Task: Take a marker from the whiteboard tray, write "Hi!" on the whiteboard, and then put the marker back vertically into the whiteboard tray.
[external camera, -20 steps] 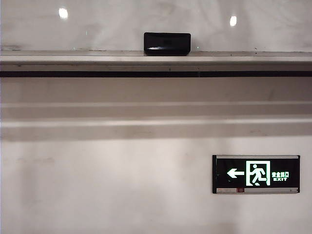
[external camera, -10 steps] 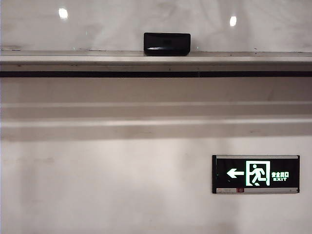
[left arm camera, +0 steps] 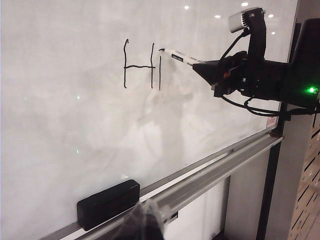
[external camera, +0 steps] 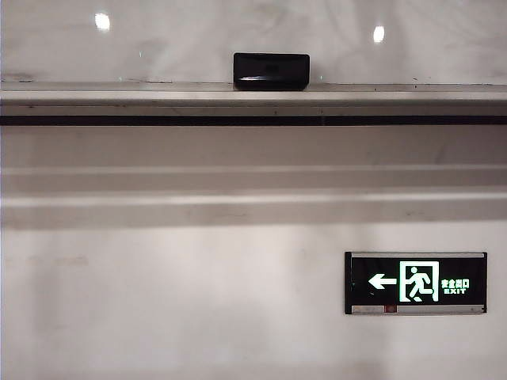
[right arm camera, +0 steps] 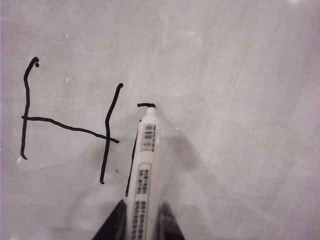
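While the right gripper [left arm camera: 212, 67] clamps the marker [right arm camera: 142, 170] by its rear, barrel pinched btwn both jaws, the tip sits on the whiteboard [left arm camera: 75, 125] at the dot of the "i", approx 1 o'clock from the "H"; long axis runs straight out from the jaws to the board; "!" not yet drawn; whiteboard tray [left arm camera: 210, 172] lies approx 6 o'clock below; left gripper [left arm camera: 145, 225] is blurred low by the eraser [left arm camera: 107, 202], shut on nothing.
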Controlling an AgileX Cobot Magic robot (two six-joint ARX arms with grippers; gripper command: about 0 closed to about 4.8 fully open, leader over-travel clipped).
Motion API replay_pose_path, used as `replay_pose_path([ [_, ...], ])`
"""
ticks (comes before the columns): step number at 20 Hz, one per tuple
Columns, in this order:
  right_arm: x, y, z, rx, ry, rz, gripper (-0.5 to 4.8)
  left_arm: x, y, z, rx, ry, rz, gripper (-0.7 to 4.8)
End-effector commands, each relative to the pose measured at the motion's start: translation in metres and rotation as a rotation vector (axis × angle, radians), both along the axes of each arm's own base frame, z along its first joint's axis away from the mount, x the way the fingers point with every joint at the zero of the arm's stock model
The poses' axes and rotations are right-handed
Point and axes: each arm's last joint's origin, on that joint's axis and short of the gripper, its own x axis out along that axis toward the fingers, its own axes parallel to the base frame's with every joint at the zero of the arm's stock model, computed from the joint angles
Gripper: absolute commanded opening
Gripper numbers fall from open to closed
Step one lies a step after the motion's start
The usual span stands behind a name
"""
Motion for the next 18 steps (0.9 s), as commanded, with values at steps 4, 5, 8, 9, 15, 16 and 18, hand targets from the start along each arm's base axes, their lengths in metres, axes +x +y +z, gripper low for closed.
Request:
replay_pose_path([
  [4, -0.0032, -0.0004, 0.0022, 0.0, -0.001, 0.003, -0.01, -0.0018, 0.0009, 0.0027, -0.007, -0.016, -0.005, -0.05],
  [5, -0.003, -0.0004, 0.0015, -0.002, 0.005, 0.003, -0.01, -0.0018, 0.0009, 0.0027, -0.007, -0.016, -0.005, -0.06],
  [8, -0.0031, -0.0006, 0.002, 0.001, 0.001, -0.005, -0.01, -0.0018, 0.0009, 0.0027, -0.007, -0.016, -0.005, -0.06],
  [9, -0.0032, -0.0007, 0.0026, 0.004, -0.005, -0.008, -0.01, -0.0018, 0.0009, 0.0027, -0.007, -0.016, -0.005, -0.06],
  [15, -0.0037, 0.0, 0.0041, 0.002, -0.022, 0.022, -0.01, -0.0018, 0.0009, 0.0027, -0.007, -0.016, -0.005, -0.06],
  [16, -0.0038, 0.0, 0.0047, 0.004, -0.028, 0.022, -0.01, -0.0018, 0.0009, 0.0027, -0.007, -0.016, -0.005, -0.06],
  [18, -0.0042, -0.0002, 0.0058, 0.007, -0.038, 0.019, -0.01, -0.0018, 0.0009, 0.0027, -0.007, -0.016, -0.005, -0.06],
])
